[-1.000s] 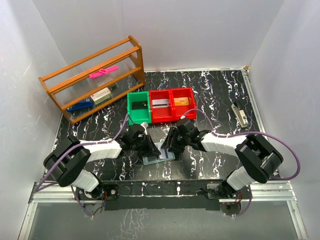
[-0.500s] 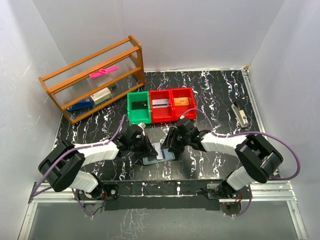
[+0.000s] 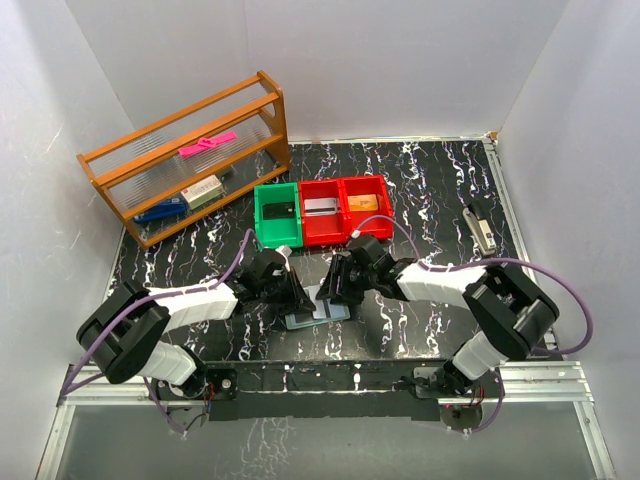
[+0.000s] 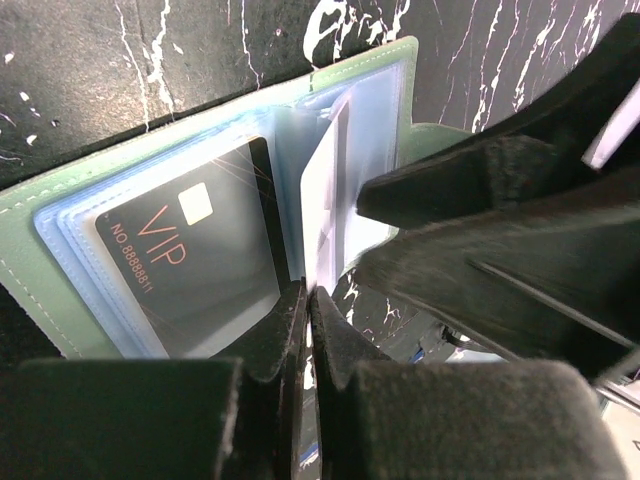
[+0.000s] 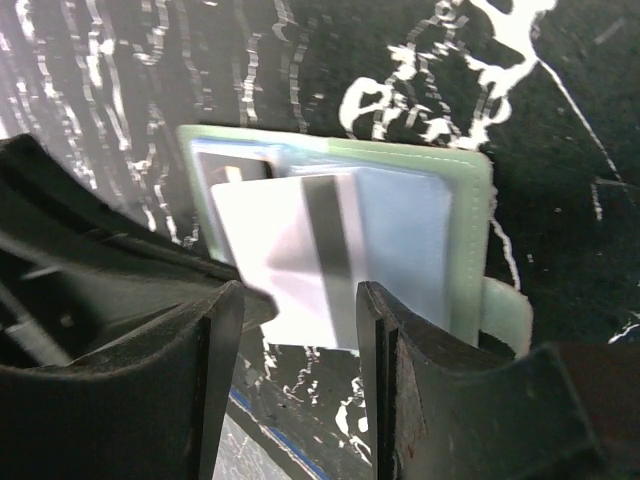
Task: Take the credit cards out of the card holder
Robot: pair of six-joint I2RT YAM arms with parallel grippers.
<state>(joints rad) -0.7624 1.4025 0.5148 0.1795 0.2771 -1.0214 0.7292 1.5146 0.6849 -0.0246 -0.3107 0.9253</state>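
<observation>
Top view, holder [image 3: 305, 322]: open on table [image 3: 430, 190], between left gripper [image 3: 300, 298] and right gripper [image 3: 330, 292].
Left wrist, left gripper [image 4: 308, 300]: clamped on white card [image 4: 322, 215], upright at fold; VIP card [image 4: 195, 255] sleeved.
Right wrist, right gripper [image 5: 300, 295]: spread, straddling the white card above holder.

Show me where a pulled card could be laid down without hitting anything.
Bare tabletop lies between the red bins and the stapler-like tool, and between the shelf and the left arm. The centre is crowded: the left gripper and right gripper meet over the card holder, the left pinching a white card.
</observation>
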